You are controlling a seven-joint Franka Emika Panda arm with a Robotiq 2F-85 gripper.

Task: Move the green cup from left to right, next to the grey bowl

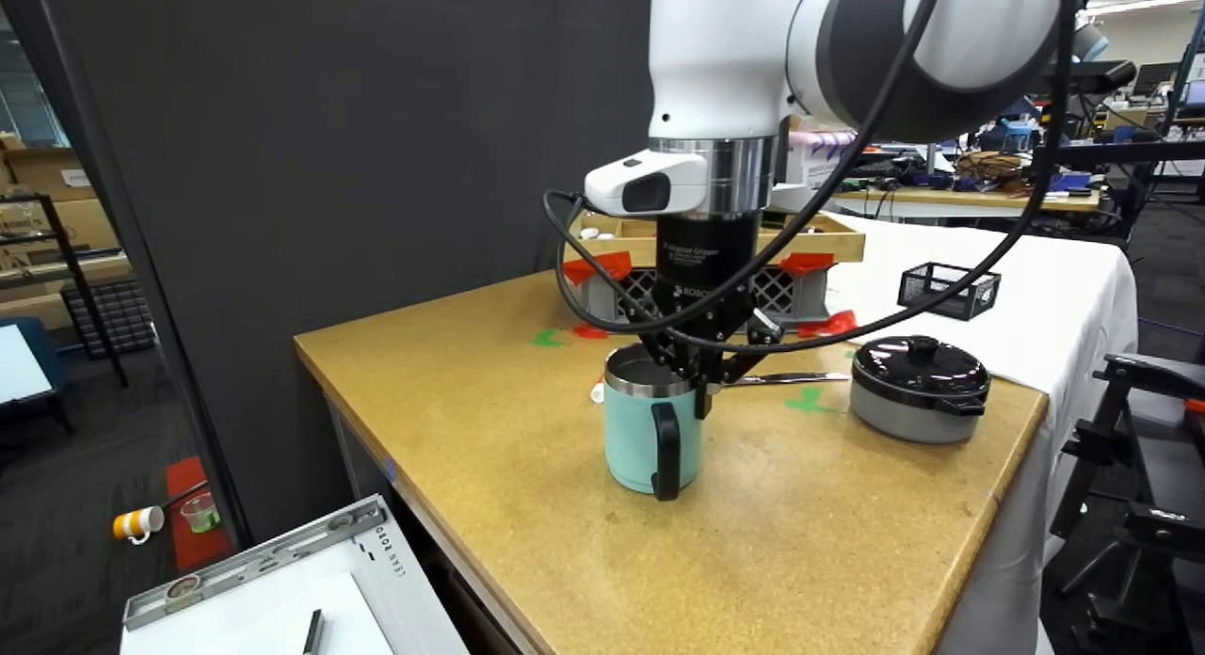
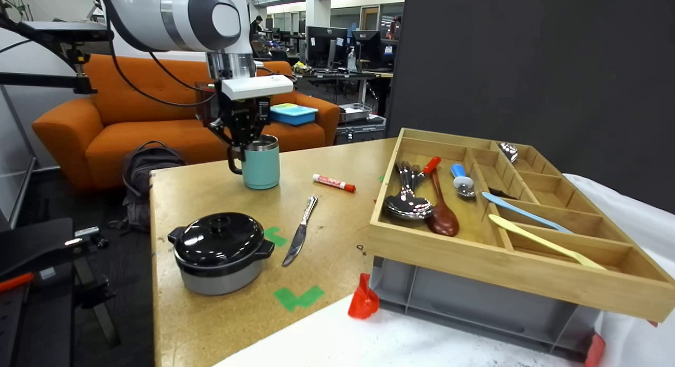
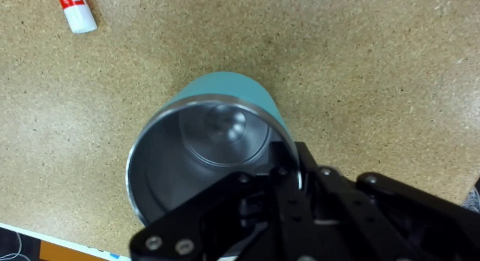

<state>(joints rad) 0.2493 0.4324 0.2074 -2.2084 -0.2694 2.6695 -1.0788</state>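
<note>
The green cup (image 1: 629, 439) is upright on, or just above, the wooden table in both exterior views (image 2: 263, 169). Its open metal rim and teal wall fill the middle of the wrist view (image 3: 228, 83). My gripper (image 1: 697, 380) points down at the handle side of the cup. In the wrist view the gripper (image 3: 294, 158) has one finger inside the cup and one outside, closed on the wall at the rim. The inner fingertip is hidden in the exterior views. The grey bowl (image 1: 908, 415) with its black lid stands apart from the cup, near a table edge (image 2: 221, 280).
A knife (image 2: 301, 232) and a red-white marker (image 2: 334, 182) lie on the table near cup and bowl. A wooden utensil tray (image 2: 506, 256) stands on a grey crate (image 2: 474, 303). A black wire basket (image 1: 949, 293) sits on the white cloth. Arm cables hang over the table.
</note>
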